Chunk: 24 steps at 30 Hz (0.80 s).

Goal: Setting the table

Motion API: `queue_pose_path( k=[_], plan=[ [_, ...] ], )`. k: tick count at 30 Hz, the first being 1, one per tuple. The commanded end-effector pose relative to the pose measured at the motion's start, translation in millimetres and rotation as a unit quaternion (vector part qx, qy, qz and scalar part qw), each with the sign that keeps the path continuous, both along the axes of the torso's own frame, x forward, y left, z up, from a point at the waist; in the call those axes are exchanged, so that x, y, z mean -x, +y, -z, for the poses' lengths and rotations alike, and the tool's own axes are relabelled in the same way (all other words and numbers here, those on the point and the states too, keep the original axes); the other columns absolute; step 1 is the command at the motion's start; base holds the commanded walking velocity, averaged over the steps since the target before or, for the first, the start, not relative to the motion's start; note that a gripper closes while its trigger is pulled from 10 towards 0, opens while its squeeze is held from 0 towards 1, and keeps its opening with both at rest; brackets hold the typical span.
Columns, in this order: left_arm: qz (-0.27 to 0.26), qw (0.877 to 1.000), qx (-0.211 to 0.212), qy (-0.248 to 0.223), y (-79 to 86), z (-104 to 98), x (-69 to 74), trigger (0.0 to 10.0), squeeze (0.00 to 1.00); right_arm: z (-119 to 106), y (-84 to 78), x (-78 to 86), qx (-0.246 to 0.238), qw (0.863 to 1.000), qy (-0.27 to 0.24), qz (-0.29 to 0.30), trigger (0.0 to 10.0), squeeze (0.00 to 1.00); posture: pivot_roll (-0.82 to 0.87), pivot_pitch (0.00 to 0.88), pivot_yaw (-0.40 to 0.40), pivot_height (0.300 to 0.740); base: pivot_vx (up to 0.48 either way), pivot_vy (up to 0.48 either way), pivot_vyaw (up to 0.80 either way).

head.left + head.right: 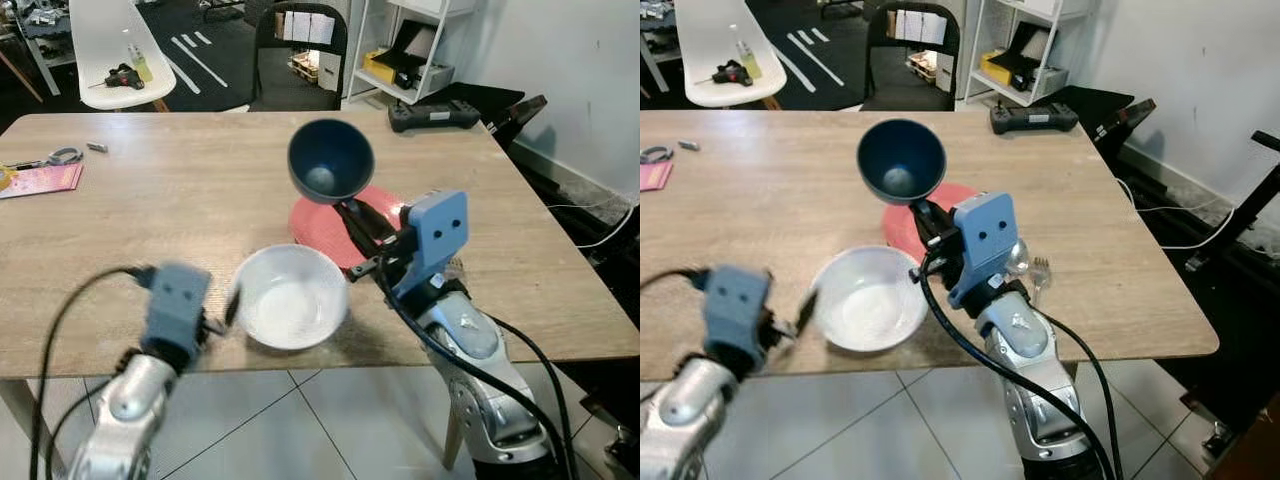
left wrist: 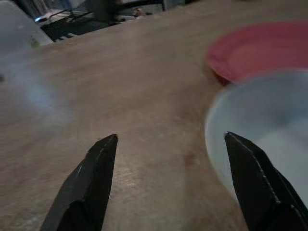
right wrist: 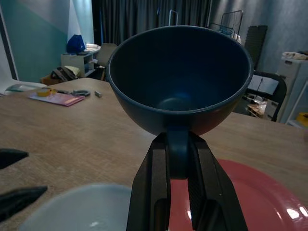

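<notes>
The right gripper (image 1: 352, 213) grasps a tilted blue bowl (image 1: 330, 160) by its base, lifted above the red plate (image 1: 320, 225). The left gripper (image 2: 168, 144), fingers spread and empty, sits just left of the white bowl (image 1: 290, 296) at the table (image 1: 180, 200)'s near edge; the table's far half lies open.

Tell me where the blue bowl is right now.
The blue bowl is held up in the air by the right end effector, tilted toward the camera above the red plate, just beyond the white bowl.
</notes>
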<state>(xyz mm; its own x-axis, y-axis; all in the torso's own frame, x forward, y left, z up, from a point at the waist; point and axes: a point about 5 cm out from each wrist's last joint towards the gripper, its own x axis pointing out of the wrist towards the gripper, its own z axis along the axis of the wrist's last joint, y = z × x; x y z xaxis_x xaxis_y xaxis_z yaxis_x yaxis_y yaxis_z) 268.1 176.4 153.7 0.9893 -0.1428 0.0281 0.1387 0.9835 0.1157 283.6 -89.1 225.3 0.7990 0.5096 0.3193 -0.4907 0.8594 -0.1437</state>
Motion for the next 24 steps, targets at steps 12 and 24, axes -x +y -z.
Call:
queue_pose_path(
  k=[12,24],
  plan=[
    [0.074,0.993,0.094,-0.008,-19.1,-18,-1.9,10.0,0.0,-3,-4.7,3.6,0.001,1.0,-0.01,0.015,10.0,0.0,0.0,0.04,0.07,0.74,0.0,0.0,0.0],
    [-0.029,0.977,0.187,0.096,-3.3,-4,-27.5,10.0,0.0,-3,-1.7,3.0,-0.005,1.0,-0.009,0.01,10.0,0.0,0.01,0.04,0.067,0.74,0.0,0.0,0.0]
  ],
)
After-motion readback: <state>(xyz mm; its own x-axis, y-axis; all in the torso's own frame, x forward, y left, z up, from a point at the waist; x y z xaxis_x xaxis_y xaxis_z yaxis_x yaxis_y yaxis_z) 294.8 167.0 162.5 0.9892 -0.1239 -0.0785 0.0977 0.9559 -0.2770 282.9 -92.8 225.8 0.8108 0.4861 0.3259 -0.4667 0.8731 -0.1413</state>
